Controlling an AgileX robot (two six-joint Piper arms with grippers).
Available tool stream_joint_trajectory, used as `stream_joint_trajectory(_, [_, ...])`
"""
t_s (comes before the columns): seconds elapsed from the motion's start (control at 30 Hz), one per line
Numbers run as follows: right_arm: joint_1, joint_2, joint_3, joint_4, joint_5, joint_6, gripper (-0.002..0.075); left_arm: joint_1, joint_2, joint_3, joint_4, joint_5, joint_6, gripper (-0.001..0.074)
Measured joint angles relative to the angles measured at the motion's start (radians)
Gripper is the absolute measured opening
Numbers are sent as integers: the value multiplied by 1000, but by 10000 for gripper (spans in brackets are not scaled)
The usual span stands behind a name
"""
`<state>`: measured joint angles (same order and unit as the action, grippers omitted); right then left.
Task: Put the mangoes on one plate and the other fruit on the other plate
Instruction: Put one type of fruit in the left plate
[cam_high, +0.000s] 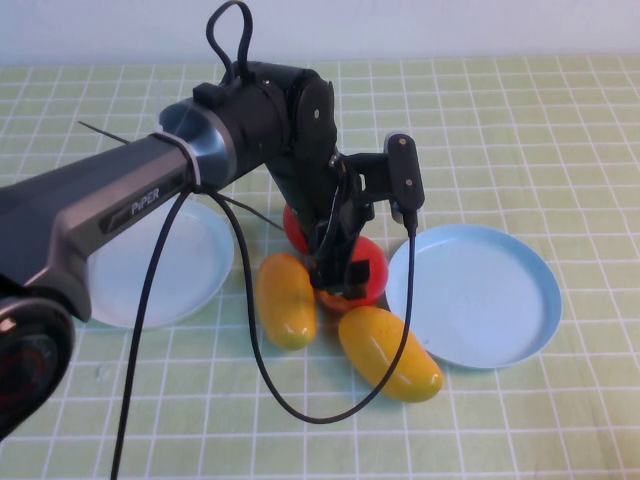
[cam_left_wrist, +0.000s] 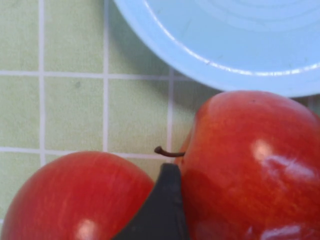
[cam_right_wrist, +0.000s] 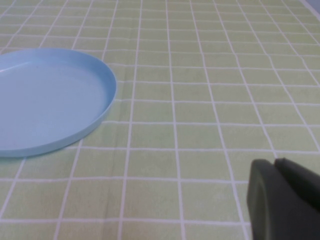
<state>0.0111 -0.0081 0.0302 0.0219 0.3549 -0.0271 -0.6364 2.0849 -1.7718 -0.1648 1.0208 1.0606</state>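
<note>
Black left arm with silver-grey band near wrist, white "PiPER" lettering on dark grey link. Thin black cable looping off wrist, hanging low below left gripper (cam_high: 335, 265). Small black camera box bracketed beside gripper. Matte black rounded fingertip (cam_left_wrist: 162, 210) in left wrist view. Right gripper (cam_right_wrist: 285, 200): dark matte finger block only.

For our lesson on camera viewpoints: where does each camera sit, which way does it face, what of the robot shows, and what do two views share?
High view: raised on the robot's side, angled down at the mangoes; left hand over the apples.
Left wrist view: on the left arm, close on the apples; one finger between them.
Right wrist view: low over the tablecloth; right hand at the edge.
Shared: light blue plate, seen in all three.
</note>
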Motion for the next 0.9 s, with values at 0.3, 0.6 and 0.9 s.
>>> stream_joint_trajectory(0.3, [0, 0, 0, 0, 0, 0, -17, 0, 2, 0, -1, 0, 13, 579])
stream_joint_trajectory(0.6, [0, 0, 0, 0, 0, 0, -17, 0, -9, 0, 5, 13, 14, 579])
stream_joint_trajectory(0.9, [0, 0, 0, 0, 0, 0, -17, 74, -222, -35, 105, 67, -234, 579])
